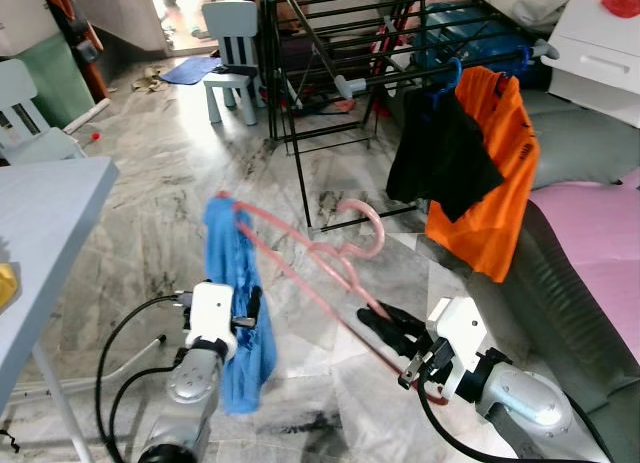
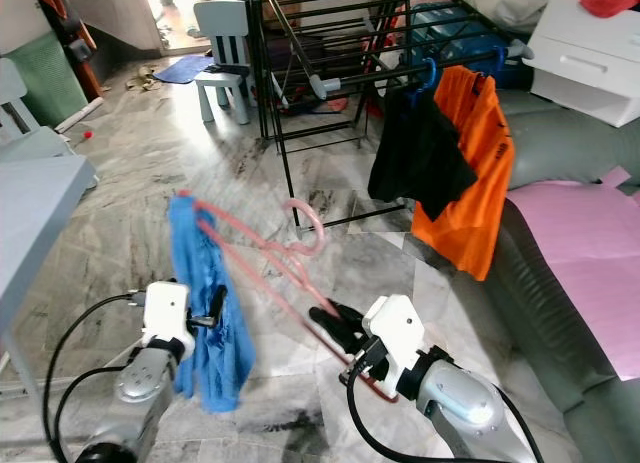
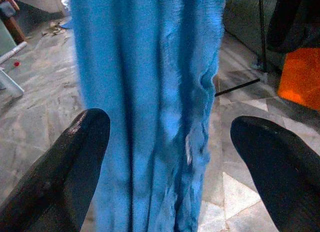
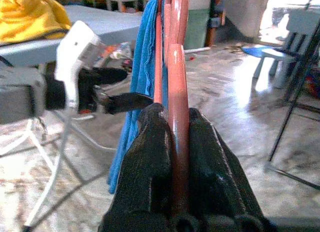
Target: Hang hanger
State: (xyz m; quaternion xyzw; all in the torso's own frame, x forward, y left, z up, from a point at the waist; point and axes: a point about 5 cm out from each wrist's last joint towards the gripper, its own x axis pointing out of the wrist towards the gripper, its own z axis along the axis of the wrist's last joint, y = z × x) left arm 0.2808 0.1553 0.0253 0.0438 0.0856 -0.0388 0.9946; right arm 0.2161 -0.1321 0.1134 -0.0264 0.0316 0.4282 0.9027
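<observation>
A: Where is the thin pink plastic hanger (image 1: 310, 255) now?

B: Held in the air above the marble floor (image 1: 180, 183), in front of the black metal drying rack (image 1: 330, 43). The right gripper (image 4: 172, 142) is clamped on its shoulder bar at one end, and a soft blue cloth (image 1: 238, 303) drapes over the far end.

A: And the left gripper (image 3: 165, 157)?

B: Its fingers (image 3: 75, 157) are spread wide with the cloth hanging between them, gripping nothing.

A: How will it handle?

B: Light, I'd judge, but springy and smooth; the cloth weighs the far end, so it may twist. Holding nearer the hook (image 1: 362, 223) would steady it.
</observation>
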